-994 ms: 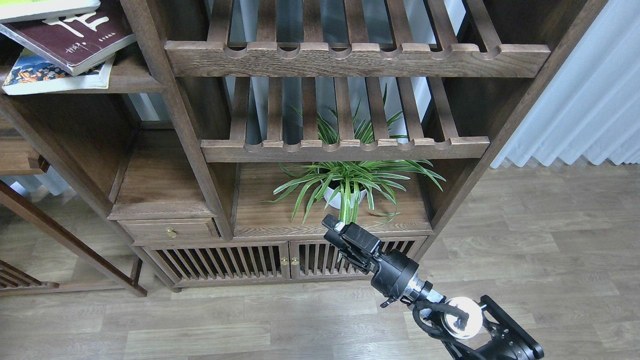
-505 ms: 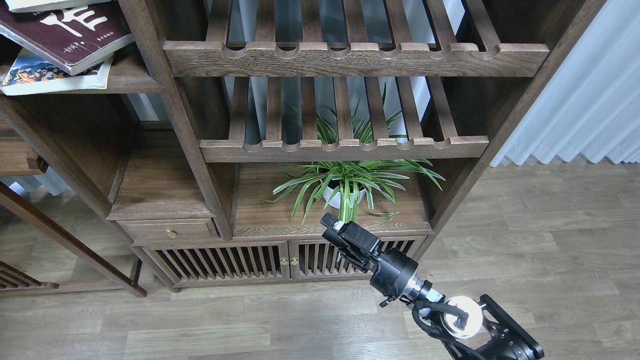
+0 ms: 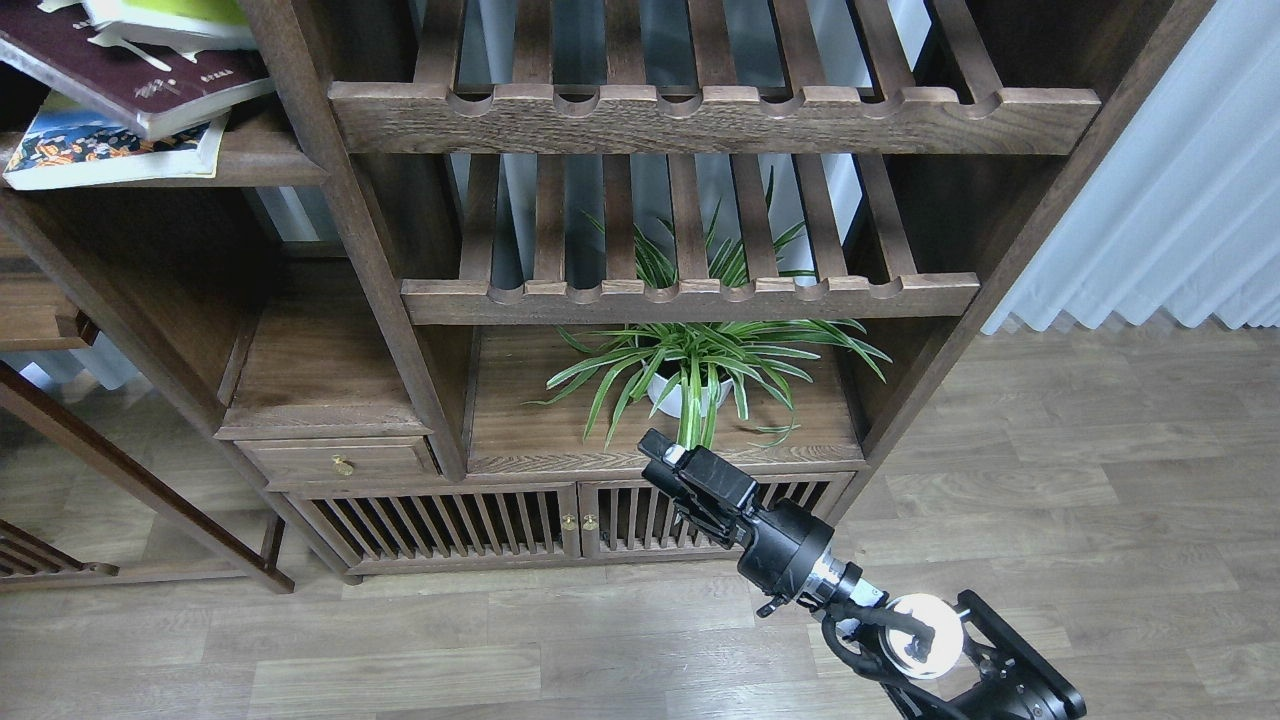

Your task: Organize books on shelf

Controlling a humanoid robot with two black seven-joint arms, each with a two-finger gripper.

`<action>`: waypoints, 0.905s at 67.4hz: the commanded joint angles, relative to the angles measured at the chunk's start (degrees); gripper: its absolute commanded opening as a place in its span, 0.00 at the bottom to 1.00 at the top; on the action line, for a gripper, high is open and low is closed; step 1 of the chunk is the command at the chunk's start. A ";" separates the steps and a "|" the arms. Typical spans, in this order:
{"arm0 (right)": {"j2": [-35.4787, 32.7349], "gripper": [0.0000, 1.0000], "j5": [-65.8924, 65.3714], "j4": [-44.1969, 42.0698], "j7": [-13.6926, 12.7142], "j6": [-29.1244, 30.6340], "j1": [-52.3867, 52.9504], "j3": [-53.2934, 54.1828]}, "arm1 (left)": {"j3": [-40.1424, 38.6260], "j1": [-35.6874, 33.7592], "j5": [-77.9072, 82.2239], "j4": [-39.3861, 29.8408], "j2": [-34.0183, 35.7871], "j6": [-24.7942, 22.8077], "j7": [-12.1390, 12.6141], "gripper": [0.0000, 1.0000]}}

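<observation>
Grey-brown plank flooring (image 3: 1050, 500) runs under a dark wooden cabinet, with a pale curtain (image 3: 1180, 200) hanging at the far right. Only the right jaws (image 3: 655, 450) show, at the far end of a black arm rising from the lower right corner; they are seen dark and end-on, so I cannot tell whether they are clenched or released, and nothing is visibly held. Just beyond them a spider plant (image 3: 700, 355) in a white pot stands on the cabinet's lower board, its leaves spreading toward the jaws. Below and to their left are slatted cabinet doors (image 3: 450, 520) with small brass knobs, and a little drawer (image 3: 340, 462). Above the plant sit two slatted racks (image 3: 690, 295) with notched front rails. Far up and left of the jaws, well apart from them, the shelf (image 3: 265, 165) carries the books stacked flat and askew: a yellow-green book (image 3: 170, 15) on top, a maroon book (image 3: 140, 80) with small white characters too small to read beneath it, and a colourful picture book (image 3: 100, 150) at the bottom, its corner overhanging the edge.
</observation>
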 commanded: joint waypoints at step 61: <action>0.00 0.79 -0.12 -0.09 -0.07 0.00 0.00 -0.35 | 2.76 8.08 0.02 -15.13 24.89 0.00 0.00 0.99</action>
